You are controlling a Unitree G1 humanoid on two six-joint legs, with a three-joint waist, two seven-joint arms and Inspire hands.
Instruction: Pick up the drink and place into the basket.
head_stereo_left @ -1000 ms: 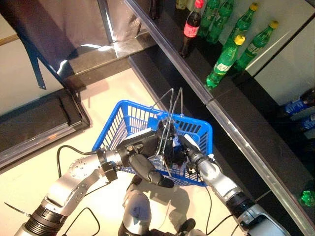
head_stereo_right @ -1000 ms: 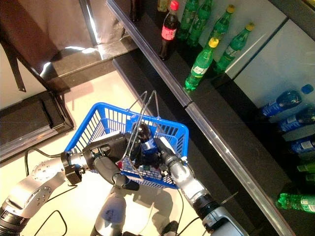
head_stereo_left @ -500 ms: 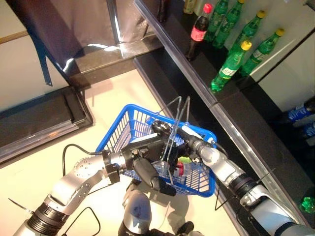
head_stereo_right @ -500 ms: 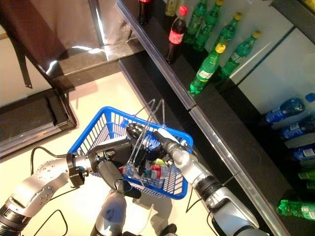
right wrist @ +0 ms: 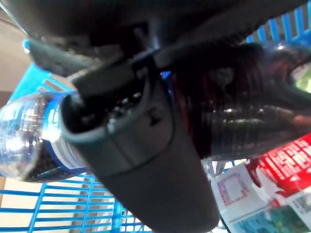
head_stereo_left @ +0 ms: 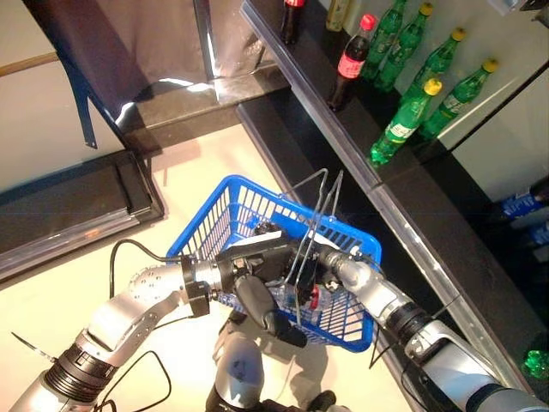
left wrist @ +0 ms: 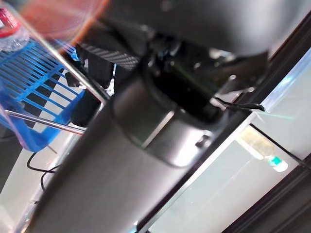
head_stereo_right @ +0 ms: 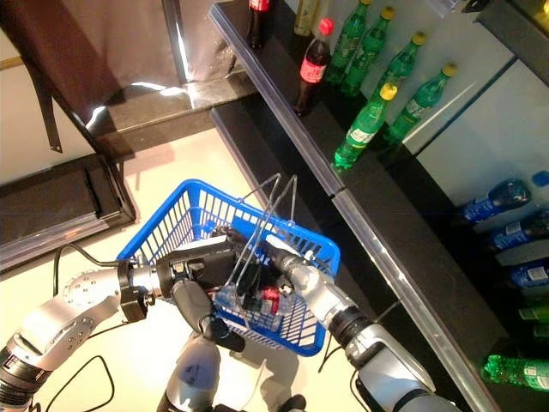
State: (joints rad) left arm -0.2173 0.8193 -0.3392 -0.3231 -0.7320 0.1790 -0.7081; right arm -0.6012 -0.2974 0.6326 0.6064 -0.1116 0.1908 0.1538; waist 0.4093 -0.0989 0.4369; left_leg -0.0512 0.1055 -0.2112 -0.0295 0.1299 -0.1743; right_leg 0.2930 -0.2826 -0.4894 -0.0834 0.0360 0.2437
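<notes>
Right hand (head_stereo_right: 273,268) reaching down inside basket (head_stereo_left: 223,199), curled around dark bottle (right wrist: 252,121) and pressing it low among goods already in basket. Clear water bottle (right wrist: 24,141) and red-labelled packs (right wrist: 282,165) lying just beside bottle on basket floor. Left hand (head_stereo_left: 257,262) closed around wire handles (head_stereo_left: 313,215) at basket's near rim. Green bottles (head_stereo_left: 403,120) standing on dark shelf (head_stereo_left: 429,249) beyond basket.

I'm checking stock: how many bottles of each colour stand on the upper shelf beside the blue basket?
Green bottles: 5
Dark bottles with red labels: 2
Pale yellowish bottle, cut off at the picture's edge: 1
Total: 8
</notes>
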